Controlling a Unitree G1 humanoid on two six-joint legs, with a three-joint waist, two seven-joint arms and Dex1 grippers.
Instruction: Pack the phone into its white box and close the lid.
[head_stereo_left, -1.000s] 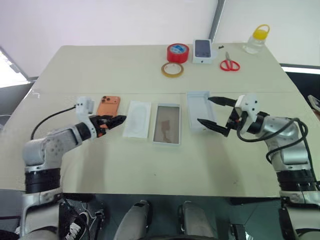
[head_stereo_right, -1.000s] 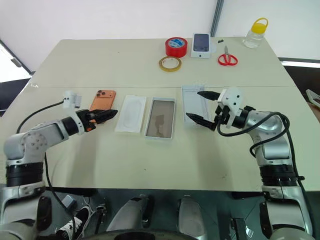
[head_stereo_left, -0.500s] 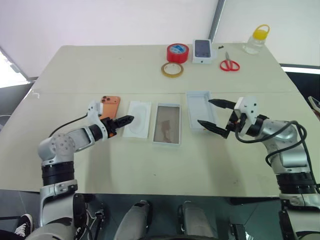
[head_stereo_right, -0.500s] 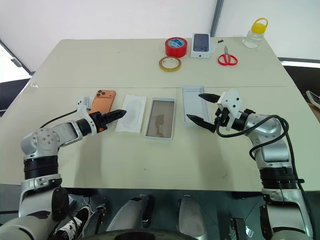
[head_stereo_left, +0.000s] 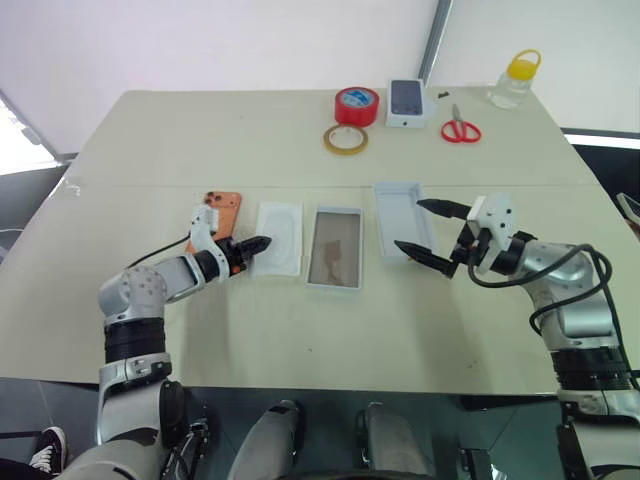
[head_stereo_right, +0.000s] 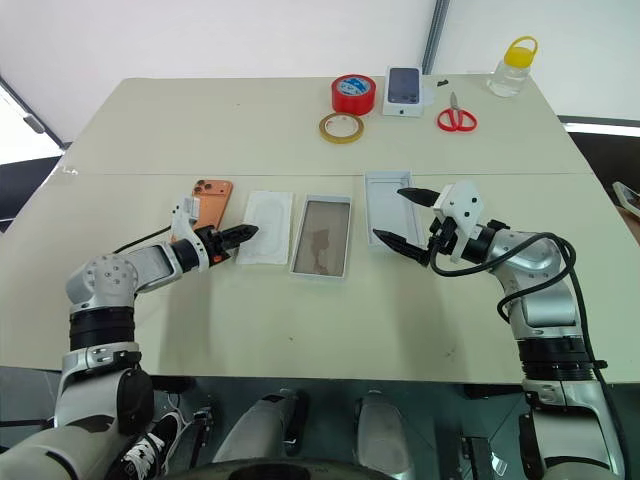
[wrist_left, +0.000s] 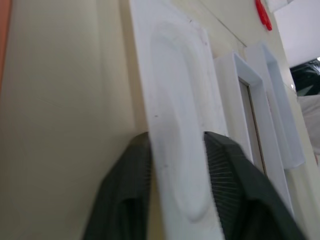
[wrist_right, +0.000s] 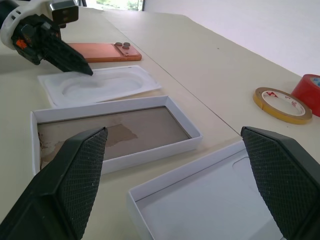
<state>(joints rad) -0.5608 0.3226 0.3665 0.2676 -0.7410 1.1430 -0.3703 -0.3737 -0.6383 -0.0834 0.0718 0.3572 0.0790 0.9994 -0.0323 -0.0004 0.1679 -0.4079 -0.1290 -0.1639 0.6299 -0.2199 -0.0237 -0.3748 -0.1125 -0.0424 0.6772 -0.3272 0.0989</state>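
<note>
Left gripper (head_stereo_left: 258, 243) is closing its fingers on the white insert's (head_stereo_left: 277, 236) near edge (phone (head_stereo_left: 218, 208) just behind), clearing it first; right gripper (head_stereo_left: 428, 232) is hovering, jaws apart, over the lid (head_stereo_left: 398, 216).

The table (head_stereo_left: 300, 330) has a smooth, matt cream top. The white box (wrist_right: 117, 129) looks like matt cardboard with a glossy brownish floor; the lid (wrist_right: 210, 205) is plain matt white card. The insert (wrist_left: 177, 125) seems moulded, faintly rough white pulp. The phone (wrist_right: 102, 51) has a satin orange back.
</note>
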